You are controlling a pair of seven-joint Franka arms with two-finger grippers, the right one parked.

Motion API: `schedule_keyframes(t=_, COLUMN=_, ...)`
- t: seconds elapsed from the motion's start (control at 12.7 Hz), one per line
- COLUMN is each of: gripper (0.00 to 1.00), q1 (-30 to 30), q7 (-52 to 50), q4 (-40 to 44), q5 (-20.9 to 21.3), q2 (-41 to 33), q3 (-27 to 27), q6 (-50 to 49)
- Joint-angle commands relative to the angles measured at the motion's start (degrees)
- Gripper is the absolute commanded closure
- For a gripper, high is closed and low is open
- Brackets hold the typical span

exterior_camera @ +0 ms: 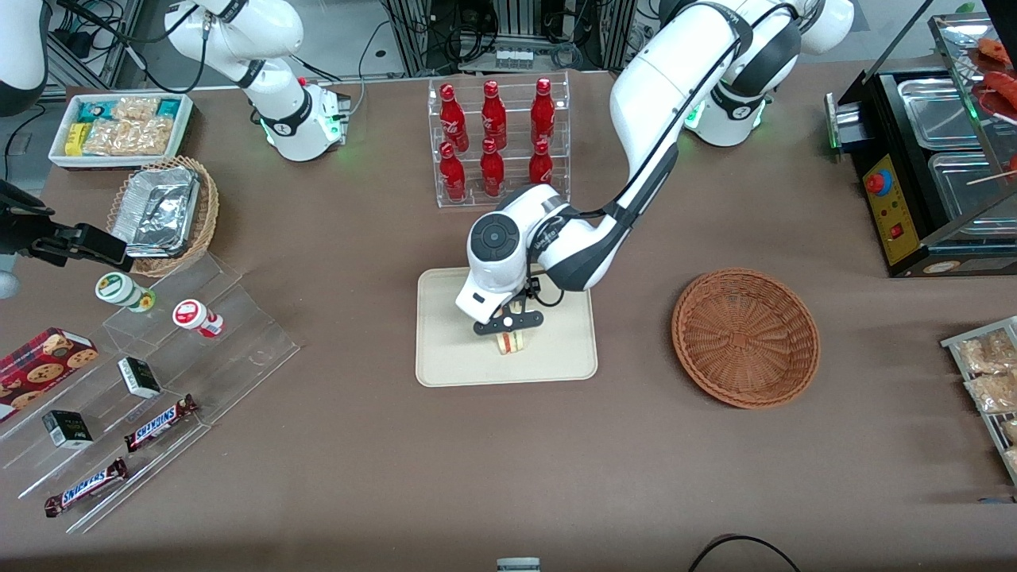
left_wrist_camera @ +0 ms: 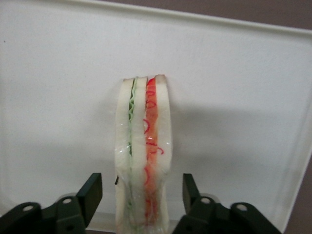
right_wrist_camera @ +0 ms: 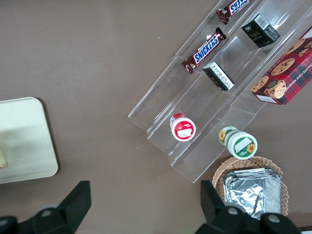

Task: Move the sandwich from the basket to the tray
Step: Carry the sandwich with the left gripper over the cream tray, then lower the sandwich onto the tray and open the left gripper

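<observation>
The sandwich (exterior_camera: 511,342), a pale bread wedge with red and green filling, stands on its edge on the cream-beige tray (exterior_camera: 453,357), near the tray's middle. My left gripper (exterior_camera: 509,332) is right above it, low over the tray. In the left wrist view the sandwich (left_wrist_camera: 144,146) stands between the two black fingers (left_wrist_camera: 90,192), with a gap on each side, so the gripper (left_wrist_camera: 141,194) is open and not touching it; the tray (left_wrist_camera: 234,97) fills the background. The reddish-brown wicker basket (exterior_camera: 745,338) is empty, beside the tray toward the working arm's end.
A clear rack of red bottles (exterior_camera: 496,143) stands farther from the front camera than the tray. Toward the parked arm's end are a tan wicker basket with foil containers (exterior_camera: 163,214), a white snack bin (exterior_camera: 119,127) and an acrylic shelf of snacks (exterior_camera: 159,381). A black food warmer (exterior_camera: 937,159) stands at the working arm's end.
</observation>
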Motion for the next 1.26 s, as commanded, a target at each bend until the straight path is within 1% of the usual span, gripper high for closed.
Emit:
schedule_keyframes(t=0.0, gripper=0.0, q1=-0.65, q7=-1.03, q4=4.43, q5=0.81, q2=-1.06, q3=0.56, q6=-4.57)
schedule_keyframes(t=0.24, gripper=0.0, q1=-0.3, q7=0.29, q4=5.33, q5=0.9, q2=-2.64, q3=0.64, q6=-5.73)
schedule_keyframes(t=0.55, gripper=0.0, q1=0.41, q7=3.1, q4=5.33, q5=0.9, q2=-7.55, q3=2.13, q6=-10.12)
schedule_keyframes(t=0.71, gripper=0.0, q1=2.77, q7=3.72, q4=4.89, q5=0.81, q2=-9.84, q3=2.05, q6=-12.92)
schedule_keyframes(t=0.87, gripper=0.0, q1=4.18, q7=11.59, q4=3.41, q5=0.2, q2=-12.65, q3=2.05, q6=-16.96)
schedule_keyframes(t=1.03, gripper=0.0, q1=8.73, q7=17.58, q4=-1.33, q5=-0.85, q2=-17.04, q3=1.7, q6=-17.68)
schedule_keyframes(t=1.18, gripper=0.0, q1=11.9, q7=25.66, q4=-3.45, q5=-1.74, q2=-20.29, q3=1.7, q6=-19.69)
